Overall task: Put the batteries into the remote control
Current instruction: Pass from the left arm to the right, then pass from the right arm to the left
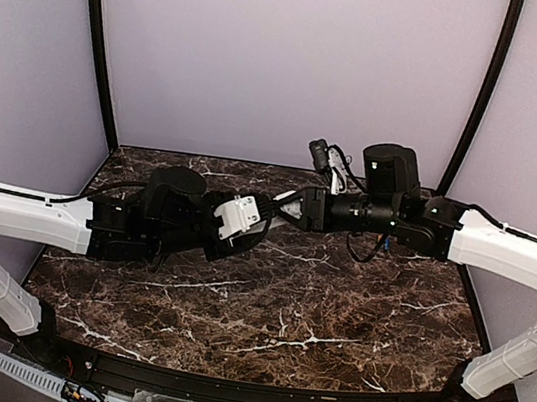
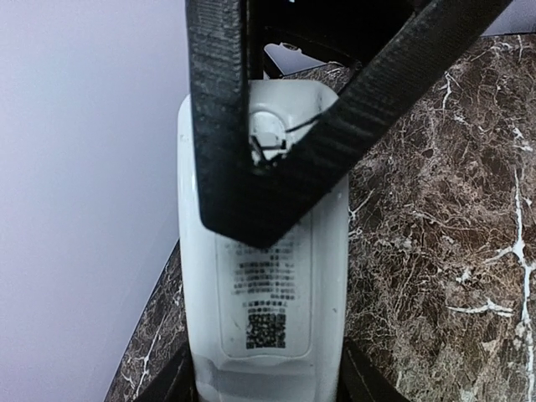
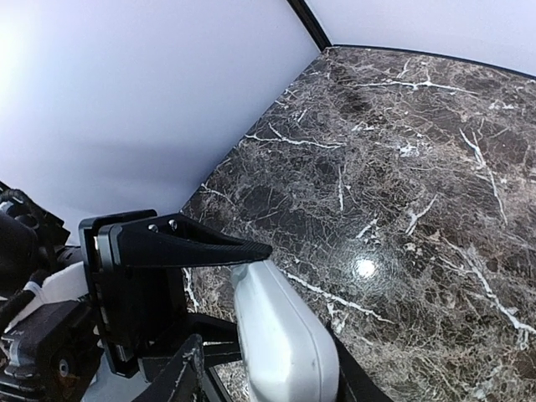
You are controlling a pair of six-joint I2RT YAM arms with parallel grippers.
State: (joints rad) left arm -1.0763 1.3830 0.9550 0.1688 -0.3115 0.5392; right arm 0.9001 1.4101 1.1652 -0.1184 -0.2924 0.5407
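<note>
Left wrist view: L claw [image 2: 268, 378] clamped on remote control [image 2: 266, 285], label face to cam, held off bench [image 2: 435, 251], prob. to present bay end to partner | R claw [image 2: 261, 224] tips over bay end; still apart, closing | batteries: partly visible behind R arm in top view

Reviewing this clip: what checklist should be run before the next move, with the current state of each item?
1. Remote control gripped by left pincer: ok.
2. Remote held clear of the table: ok.
3. Right pincer at the remote's far end: ok.
4. Right pincer closed on it: not yet, still closing.
5. Batteries in view: ok, partly seen behind the right arm.
6. Battery bay open: cannot tell, the right pincer covers that end.
</note>
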